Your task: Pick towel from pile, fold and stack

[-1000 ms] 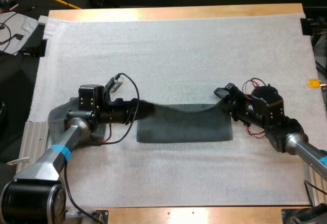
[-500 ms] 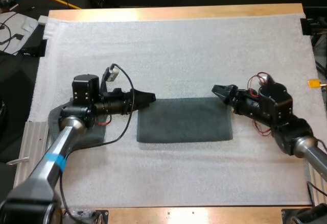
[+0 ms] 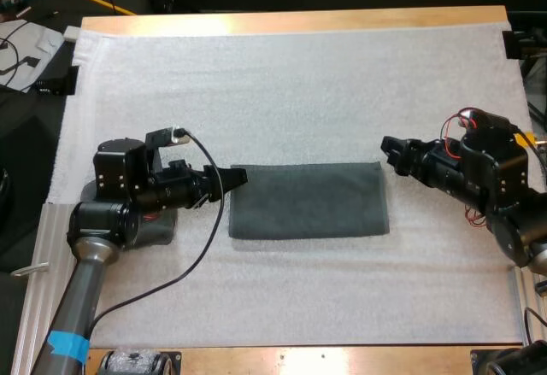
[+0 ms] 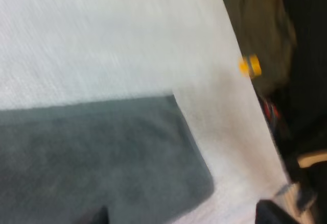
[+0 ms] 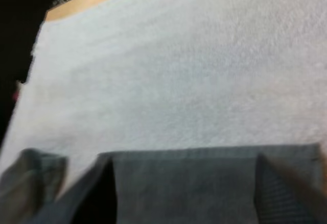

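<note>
A folded grey-green towel (image 3: 308, 200) lies flat in the middle of the white mat (image 3: 299, 84). The left gripper (image 3: 238, 178), fingers spread and empty, sits at the towel's left end. The right gripper (image 3: 390, 146), also spread and empty, hovers just off its far right corner. A crumpled towel (image 5: 30, 178) lies behind the left gripper.

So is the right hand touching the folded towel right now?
Apart. In the high view a strip of white mat shows between the right hand and the nearest corner of the folded towel.
</note>
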Available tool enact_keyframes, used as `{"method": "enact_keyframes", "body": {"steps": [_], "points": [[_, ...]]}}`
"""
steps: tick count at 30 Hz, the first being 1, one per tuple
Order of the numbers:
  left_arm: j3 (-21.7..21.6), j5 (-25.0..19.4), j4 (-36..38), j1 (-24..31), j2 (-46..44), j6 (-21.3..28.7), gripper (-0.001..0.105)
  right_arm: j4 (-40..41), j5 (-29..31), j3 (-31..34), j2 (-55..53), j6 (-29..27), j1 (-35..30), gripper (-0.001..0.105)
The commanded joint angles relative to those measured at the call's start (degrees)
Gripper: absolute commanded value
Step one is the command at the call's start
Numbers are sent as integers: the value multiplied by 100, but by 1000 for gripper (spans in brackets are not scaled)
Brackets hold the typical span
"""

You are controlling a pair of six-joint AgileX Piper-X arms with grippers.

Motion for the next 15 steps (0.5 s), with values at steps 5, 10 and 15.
{"method": "enact_keyframes", "body": {"steps": [5,10,15], "points": [[-50,-1129,1912,-38,-998,918,57,1855,385,-515,-585,-778,-2,57],[-51,-1438,2650,-52,-1631,1152,57,2536,665,-695,-853,-1027,-4,57],[-47,-1646,3228,-55,-2112,1300,57,2874,838,-707,-1061,-1144,-16,57]]}}
